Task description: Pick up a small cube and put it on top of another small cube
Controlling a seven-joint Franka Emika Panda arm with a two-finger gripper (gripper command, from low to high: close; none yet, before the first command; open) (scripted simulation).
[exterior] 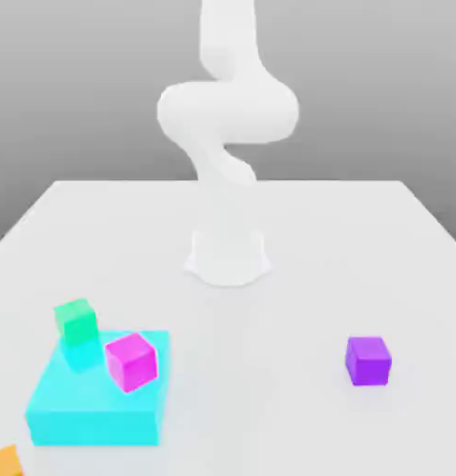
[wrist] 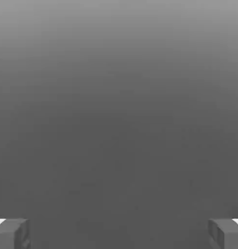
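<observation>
**Purple cube untouched, gripper empty and wide open**

Nearest in the exterior view, an orange cube [exterior: 6,461] is cut off at the lower edge on that view's left. Just behind it lies a large flat cyan block [exterior: 94,409], on which a magenta cube [exterior: 131,361] rests. The green cube [exterior: 76,320] is seen at the block's far left corner; whether it sits on the block or just behind it on the white table [exterior: 362,242] cannot quite be told. Well apart, toward the exterior view's right, the purple cube [exterior: 368,360] stands alone on the table. Farther back the arm's base [exterior: 228,256] is planted, with the white arm [exterior: 227,112] curled above it.

In the hand view the gripper [wrist: 119,234] is shown with its fingertips [wrist: 12,233] spread to the full width and nothing between them.

Several risks are judged likely. The magenta cube, close in hue, could be taken by mistake. The green cube is crowded by the magenta cube and the block, so either could be knocked during placement. An off-centre release could let the purple cube slide off.
</observation>
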